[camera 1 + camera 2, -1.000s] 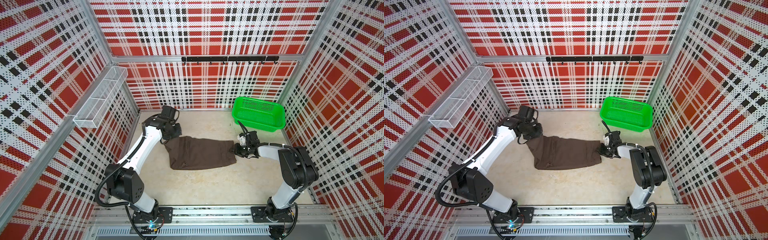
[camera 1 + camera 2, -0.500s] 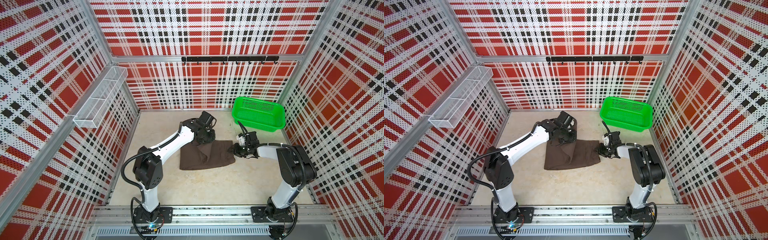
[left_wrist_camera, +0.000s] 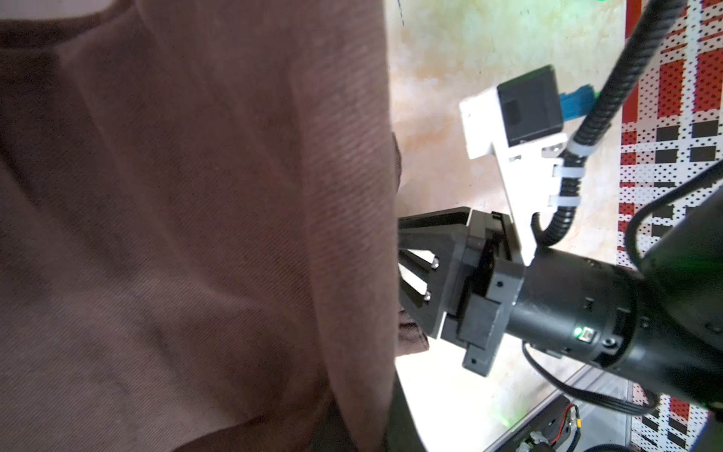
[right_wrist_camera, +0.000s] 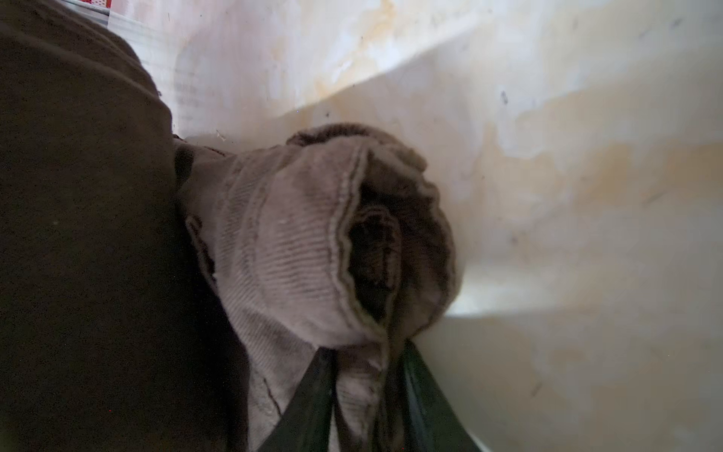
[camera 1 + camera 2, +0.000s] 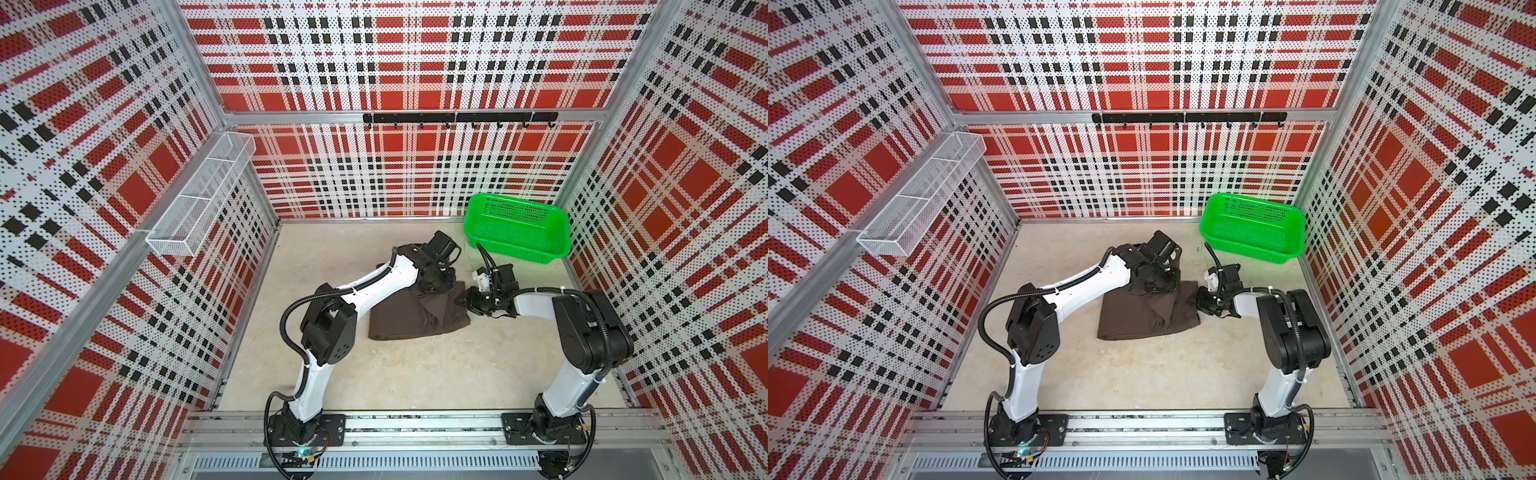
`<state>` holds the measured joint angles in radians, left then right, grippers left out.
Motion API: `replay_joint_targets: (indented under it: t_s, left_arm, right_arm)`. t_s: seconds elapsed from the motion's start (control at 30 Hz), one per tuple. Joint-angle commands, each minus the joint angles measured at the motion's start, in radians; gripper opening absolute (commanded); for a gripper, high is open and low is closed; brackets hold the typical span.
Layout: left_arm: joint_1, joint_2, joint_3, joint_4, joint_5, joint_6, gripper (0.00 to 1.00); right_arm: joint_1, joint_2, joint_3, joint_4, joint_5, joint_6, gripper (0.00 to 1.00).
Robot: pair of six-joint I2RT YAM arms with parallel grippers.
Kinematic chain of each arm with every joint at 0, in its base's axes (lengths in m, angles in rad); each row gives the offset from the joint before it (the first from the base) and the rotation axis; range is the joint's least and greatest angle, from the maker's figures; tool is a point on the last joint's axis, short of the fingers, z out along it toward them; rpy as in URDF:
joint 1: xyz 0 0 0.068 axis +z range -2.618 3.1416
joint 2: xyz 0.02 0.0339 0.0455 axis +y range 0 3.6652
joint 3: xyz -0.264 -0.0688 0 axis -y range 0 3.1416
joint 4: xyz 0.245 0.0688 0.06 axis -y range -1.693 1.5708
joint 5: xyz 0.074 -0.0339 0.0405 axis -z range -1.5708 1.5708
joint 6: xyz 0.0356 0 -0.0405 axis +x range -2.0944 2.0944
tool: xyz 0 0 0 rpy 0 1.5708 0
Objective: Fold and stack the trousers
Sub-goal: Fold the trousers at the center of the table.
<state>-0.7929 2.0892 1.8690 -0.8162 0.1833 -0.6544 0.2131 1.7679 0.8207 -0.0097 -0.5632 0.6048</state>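
The dark brown trousers [image 5: 409, 322] [image 5: 1142, 322] lie folded over in the middle of the floor in both top views. My left gripper [image 5: 440, 286] [image 5: 1163, 286] hangs over their right part, shut on a raised fold of the cloth. In the left wrist view the tips of that gripper's jaws show on either side of the cloth. My right gripper [image 5: 471, 301] [image 5: 1200, 301] sits low at the trousers' right edge. In the right wrist view this gripper [image 4: 364, 391] is shut on a bunched ribbed hem of the trousers [image 4: 305, 242]. The two grippers are close together.
A green basket [image 5: 517, 228] [image 5: 1252, 228] stands at the back right corner, just behind the right arm. A white wire shelf [image 5: 199, 203] hangs on the left wall and a black hook rail [image 5: 457, 118] on the back wall. Bare floor [image 5: 415, 374] lies in front.
My left gripper has swept from the far left across to the right, carrying the trousers' left end over the rest. The cloth is now clearly shorter. The right gripper stayed put.
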Motion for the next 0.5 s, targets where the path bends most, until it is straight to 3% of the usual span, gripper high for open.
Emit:
replay_joint_targets:
  t_s: [0.0, 0.47]
  left_arm:
    - [-0.016, 0.033, 0.052, 0.037, 0.009, -0.016, 0.0]
    - [-0.044, 0.133, 0.104, 0.037, 0.062, -0.024, 0.0]
  right_arm:
    - [0.011, 0.008, -0.012, -0.001, -0.026, -0.002, 0.31]
    - [0.011, 0.007, -0.009, -0.006, -0.022, -0.001, 0.31]
